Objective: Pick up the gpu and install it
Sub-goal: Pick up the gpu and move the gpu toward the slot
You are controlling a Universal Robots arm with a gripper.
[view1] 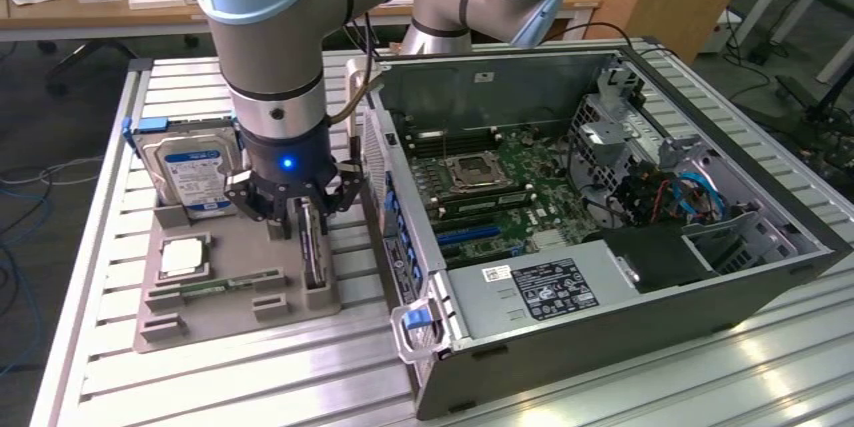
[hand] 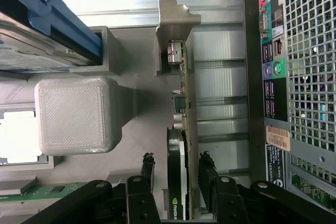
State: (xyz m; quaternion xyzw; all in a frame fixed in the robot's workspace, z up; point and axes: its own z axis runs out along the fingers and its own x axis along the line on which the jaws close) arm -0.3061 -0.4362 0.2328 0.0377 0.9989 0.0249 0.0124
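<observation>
I read jaws apart, fingertips (hand: 148, 169) straddling gpu (hand: 182, 124) (gap each side, no contact I can see). gpu upright on edge in slot of grey holder tray (view1: 214, 325) on tabletop (view1: 267, 377). Hard drive (view1: 198, 172) stands in same tray, just beyond. Open computer case (view1: 601, 287) beside tray, exterior view's right.

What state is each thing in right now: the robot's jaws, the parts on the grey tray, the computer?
gripper: jaws open, one on each side of the gpu.
gpu: standing on edge in the tray, not lifted.
hard drive: upright in its slot.
processor chip: lying flat.
memory stick: lying in its slot.
computer case: on its side, open.
</observation>
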